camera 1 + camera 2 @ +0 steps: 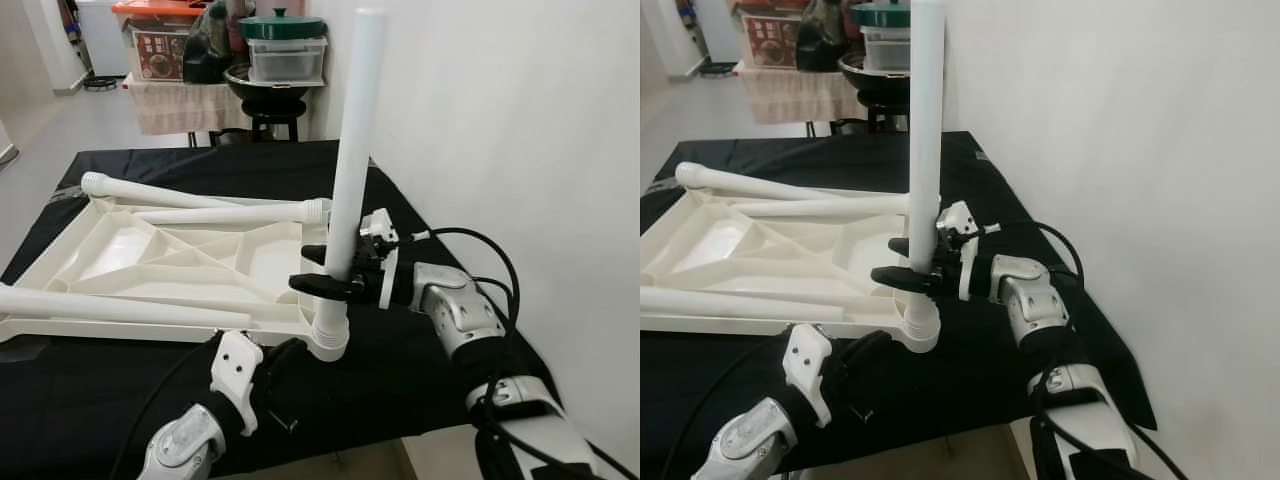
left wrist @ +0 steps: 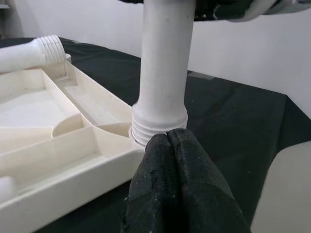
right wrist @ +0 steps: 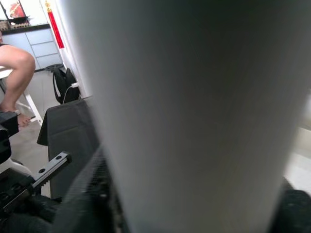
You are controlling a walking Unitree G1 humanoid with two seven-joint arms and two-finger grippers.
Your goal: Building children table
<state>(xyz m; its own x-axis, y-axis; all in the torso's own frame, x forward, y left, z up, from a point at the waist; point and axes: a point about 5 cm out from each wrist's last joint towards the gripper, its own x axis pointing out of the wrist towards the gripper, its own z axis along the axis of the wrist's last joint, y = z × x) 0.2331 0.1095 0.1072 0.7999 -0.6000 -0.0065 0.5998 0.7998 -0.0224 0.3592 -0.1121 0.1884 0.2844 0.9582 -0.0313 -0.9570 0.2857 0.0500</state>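
Note:
An upside-down white plastic tabletop point(image 1: 150, 262) lies on a black-covered table point(image 1: 250, 165). A white table leg point(image 1: 352, 160) stands upright in the tabletop's near right corner socket point(image 1: 330, 338), its threads showing at the base point(image 2: 158, 126). My right gripper point(image 1: 325, 270) is shut on this leg low down, and the leg point(image 3: 194, 116) fills the space between its fingers. My left gripper point(image 2: 170, 145) is shut, fingertips together right against the leg's threaded base and the corner. Three other legs lie on the tabletop: two near its far edge point(image 1: 150, 192) point(image 1: 235, 213) and one along the near edge point(image 1: 100, 306).
A white wall point(image 1: 520, 120) runs close along the table's right side. Beyond the table stand a stool point(image 1: 270, 115) with a bowl and lidded containers point(image 1: 285, 50) and a cloth-covered rack with a storage box point(image 1: 160, 45). A seated person's leg point(image 3: 17, 68) is across the room.

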